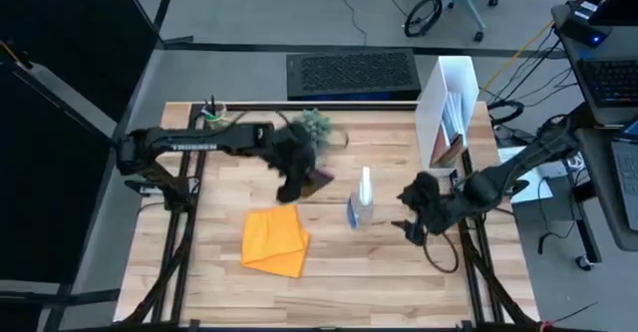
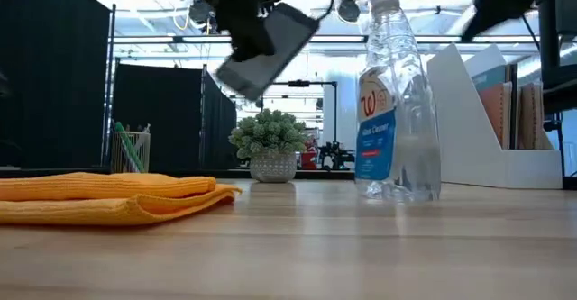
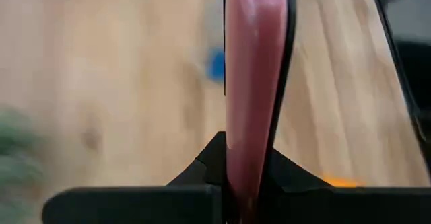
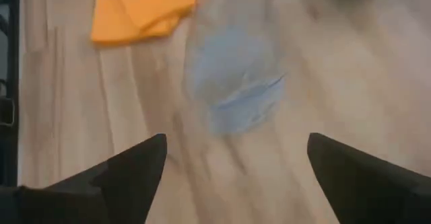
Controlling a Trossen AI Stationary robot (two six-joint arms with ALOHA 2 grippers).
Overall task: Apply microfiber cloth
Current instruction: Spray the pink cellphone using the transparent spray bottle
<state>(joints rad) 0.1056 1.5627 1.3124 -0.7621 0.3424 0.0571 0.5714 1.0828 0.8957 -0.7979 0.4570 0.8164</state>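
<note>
Two arms over a pale wood table, seen from above: left gripper clamped on a smartphone just behind the orange microfiber cloth; spray bottle right of the cloth; right gripper beyond the bottle, fingers spread. White file holder far right of the cloth, potted plant behind it.

Level with the tabletop: cloth lying folded, phone tilted in the air above it, black curtains behind.

Left wrist: phone edge-on between fingers.

Right wrist: fingers wide apart, cloth ahead.
</note>
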